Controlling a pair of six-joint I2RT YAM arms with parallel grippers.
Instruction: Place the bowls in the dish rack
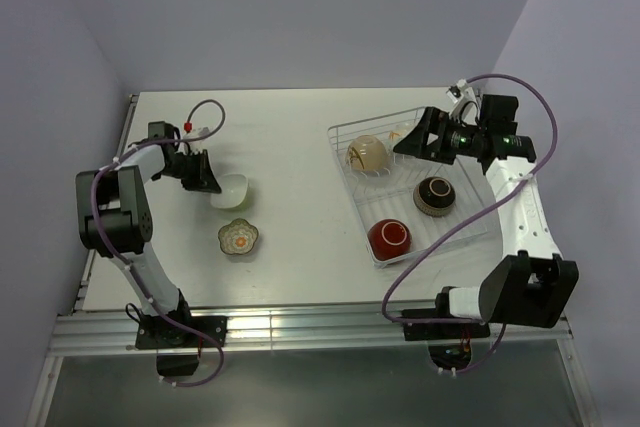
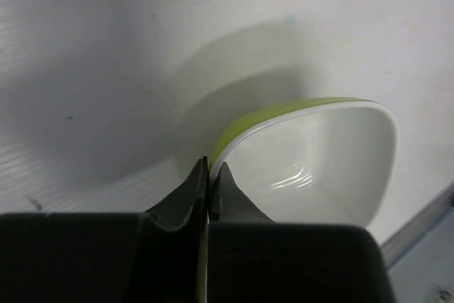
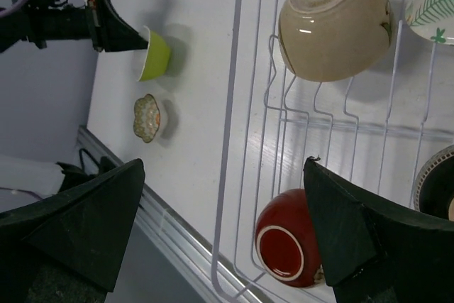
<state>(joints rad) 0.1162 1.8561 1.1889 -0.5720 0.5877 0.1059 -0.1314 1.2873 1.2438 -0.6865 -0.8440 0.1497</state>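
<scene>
My left gripper is shut on the rim of the yellow-green bowl, which is tipped on its side just over the table at the left; the pinched rim shows in the left wrist view, with the bowl's white inside. The flower-shaped bowl sits on the table just in front of it. The white wire dish rack holds a cream bowl, a dark brown bowl and a red bowl. My right gripper is open and empty above the rack's far end.
A white bowl with a leaf pattern leans in the rack's far corner. The table's left edge and metal rail run close to the left arm. Purple walls close in on the back and both sides.
</scene>
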